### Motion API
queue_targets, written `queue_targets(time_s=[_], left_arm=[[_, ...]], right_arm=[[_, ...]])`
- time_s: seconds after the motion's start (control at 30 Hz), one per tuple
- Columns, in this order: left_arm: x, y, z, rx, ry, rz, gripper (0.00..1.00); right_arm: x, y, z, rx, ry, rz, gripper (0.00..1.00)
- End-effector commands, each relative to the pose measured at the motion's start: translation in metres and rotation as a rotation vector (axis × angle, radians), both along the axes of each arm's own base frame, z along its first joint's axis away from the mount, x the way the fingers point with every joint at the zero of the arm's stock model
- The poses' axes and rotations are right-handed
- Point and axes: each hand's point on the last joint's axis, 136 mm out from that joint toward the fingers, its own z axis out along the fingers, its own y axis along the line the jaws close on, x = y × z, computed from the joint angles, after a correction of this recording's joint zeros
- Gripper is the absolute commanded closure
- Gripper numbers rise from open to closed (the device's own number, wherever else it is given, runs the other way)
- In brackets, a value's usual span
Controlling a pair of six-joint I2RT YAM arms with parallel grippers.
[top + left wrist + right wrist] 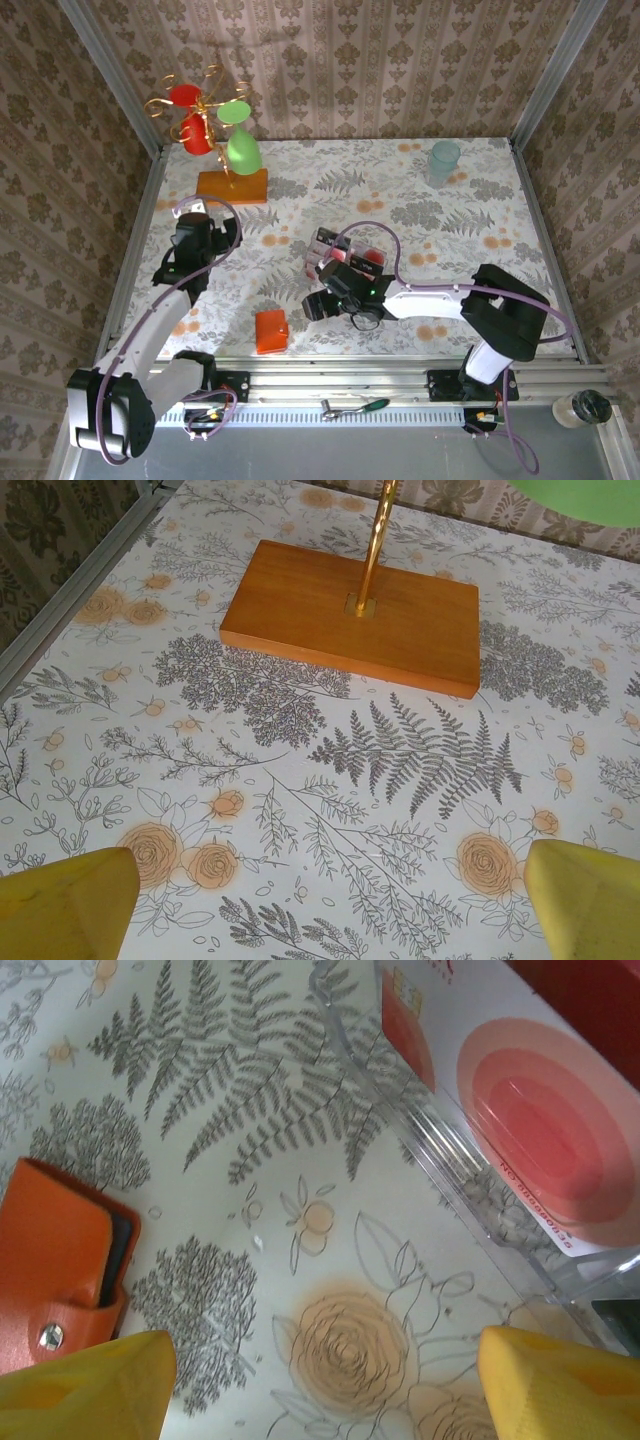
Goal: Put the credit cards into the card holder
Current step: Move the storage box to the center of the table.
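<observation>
The credit cards (346, 254) stand in a clear plastic tray (322, 243) at the table's middle. In the right wrist view a pale pink card with red rings (535, 1125) leans inside the tray's clear wall (440, 1140). The card holder (271, 331), a small orange-red wallet, lies near the front edge; its snap and grey inner edge show at the left (55, 1260). My right gripper (316, 304) hovers open between the wallet and the tray, yellow fingers (85, 1385) wide apart over bare cloth. My left gripper (193, 224) is open and empty over the cloth at the left.
A flat orange block (355, 615) bearing a gold wire stand (205, 115) with red and green cups sits at the back left. A pale teal cup (444, 162) stands at the back right. Metal rails (135, 240) and patterned walls close in the table.
</observation>
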Motion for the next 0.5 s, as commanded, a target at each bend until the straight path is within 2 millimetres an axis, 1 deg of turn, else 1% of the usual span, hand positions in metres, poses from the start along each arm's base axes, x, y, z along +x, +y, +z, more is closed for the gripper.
queue_targets(time_s=[0.0,0.17,0.33,0.47], left_arm=[[-0.001,-0.001,0.014,-0.006,-0.034,0.001,0.0],[-0.003,-0.001,0.014,-0.01,-0.032,0.001,0.0],[-0.004,-0.002,0.014,-0.019,-0.029,-0.002,0.0],[-0.005,-0.003,0.014,-0.02,-0.032,-0.008,0.0]], right_arm=[[0.021,-0.002,-0.001,-0.017,-0.038,-0.039,0.19],[0.04,-0.005,-0.001,-0.027,-0.056,-0.068,0.19],[0.061,-0.019,-0.003,-0.05,-0.074,-0.104,0.19],[0.083,-0.03,0.001,-0.047,-0.089,-0.137,0.19]])
